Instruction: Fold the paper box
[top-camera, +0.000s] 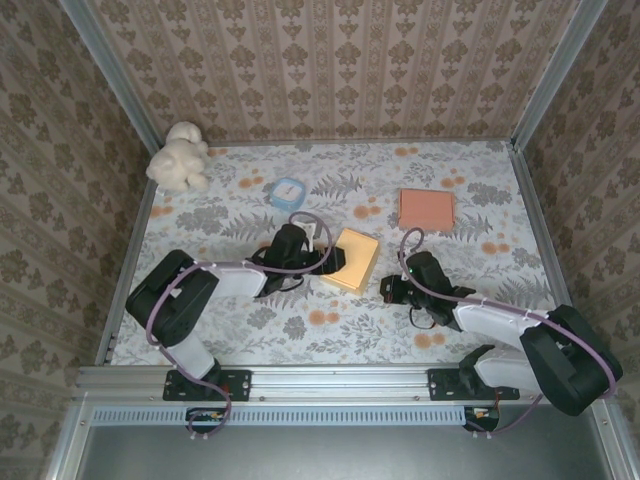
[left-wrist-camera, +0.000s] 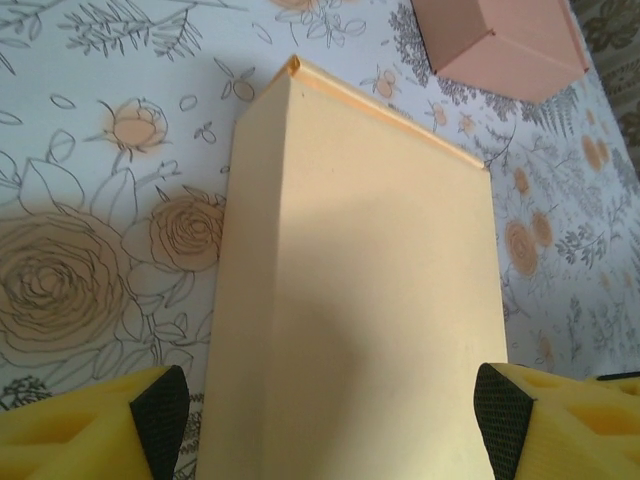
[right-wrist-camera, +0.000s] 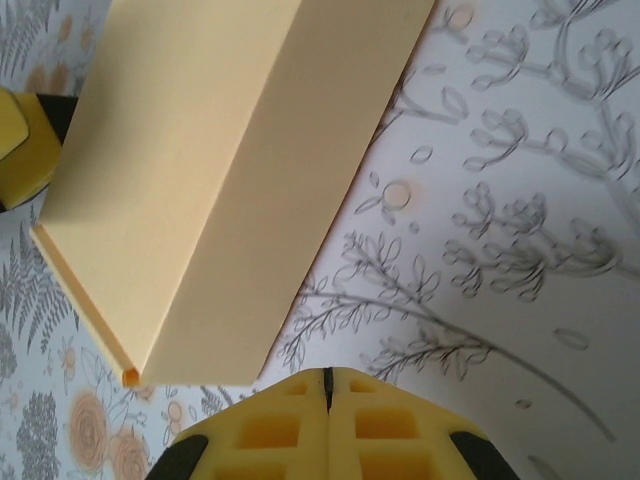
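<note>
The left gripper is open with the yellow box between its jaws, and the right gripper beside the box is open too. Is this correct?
One part is wrong: the right gripper is shut, its jaws pressed together, as the right wrist view shows. The left gripper is open, with the yellow box between its jaws.

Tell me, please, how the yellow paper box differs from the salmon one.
The yellow box sits centrally, straddled by the left gripper; the salmon box lies farther back, untouched. The yellow box is turned diagonally; the salmon box lies square to the table edge. Both are flat-topped paper boxes.
</note>
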